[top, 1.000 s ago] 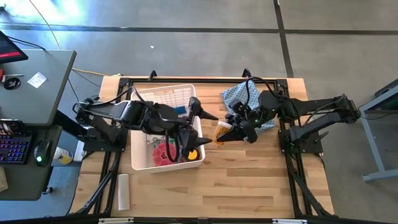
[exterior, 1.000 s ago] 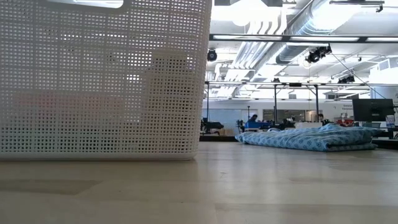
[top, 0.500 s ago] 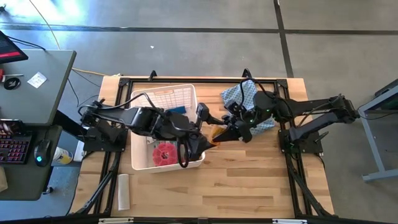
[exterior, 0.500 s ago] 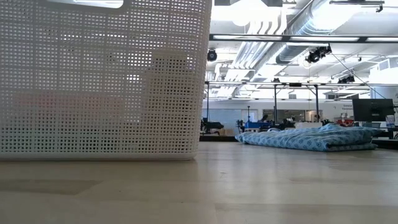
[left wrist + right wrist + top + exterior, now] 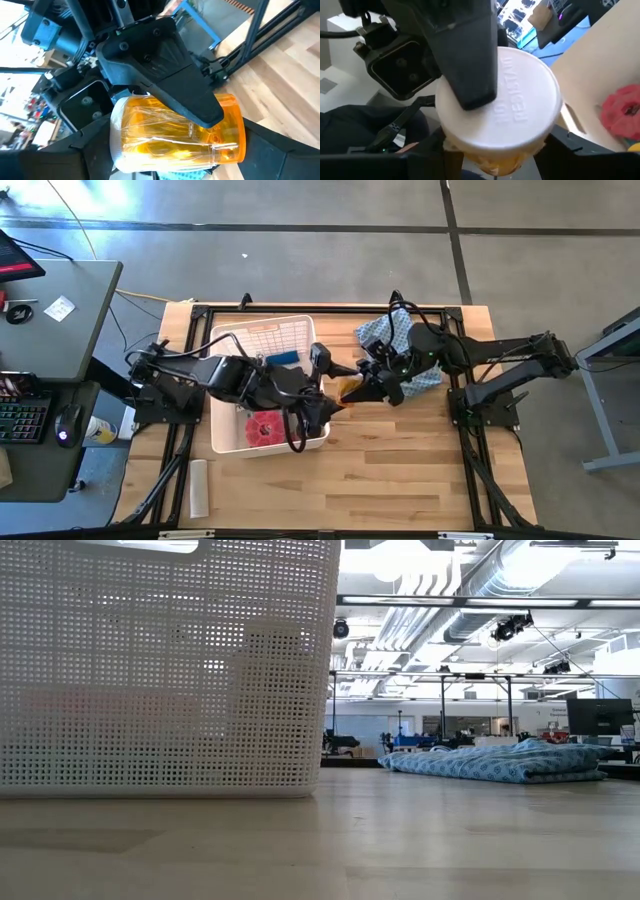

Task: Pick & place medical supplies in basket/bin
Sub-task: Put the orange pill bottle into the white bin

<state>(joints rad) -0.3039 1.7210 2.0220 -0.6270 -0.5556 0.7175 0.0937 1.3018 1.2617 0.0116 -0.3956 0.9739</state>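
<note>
- The right end effector (image 5: 352, 392) is clamped on an amber bottle (image 5: 349, 388), holding it in the air just beside the right rim of the white bin (image 5: 225, 443), over the desk (image 5: 400, 470).
- In the left wrist view the amber bottle (image 5: 180, 131) lies on its side with a dark finger (image 5: 165, 70) of the right end effector pressed across it.
- In the right wrist view the bottle's white cap (image 5: 502, 105) faces the camera, with one dark finger of the left end effector (image 5: 467, 55) lying across it.
- The left end effector (image 5: 328, 385) reaches out past the bin's right rim to the bottle. Its fingers stand apart on either side of the bottle; whether they grip it or only touch it I cannot tell for certain.
- Inside the bin a red disc (image 5: 264, 426) lies near its front wall, and a blue cylinder (image 5: 281, 357) sits farther back beside the left arm.
- A blue patterned cloth (image 5: 385, 340) lies on the desk behind the right arm.
- From the low view the bin's lattice wall (image 5: 165, 665) fills the near side and the cloth (image 5: 500, 762) lies flat farther off; neither end effector shows there.
- A white roll (image 5: 198, 487) lies at the desk's front left edge, close to the bin's front left corner.
</note>
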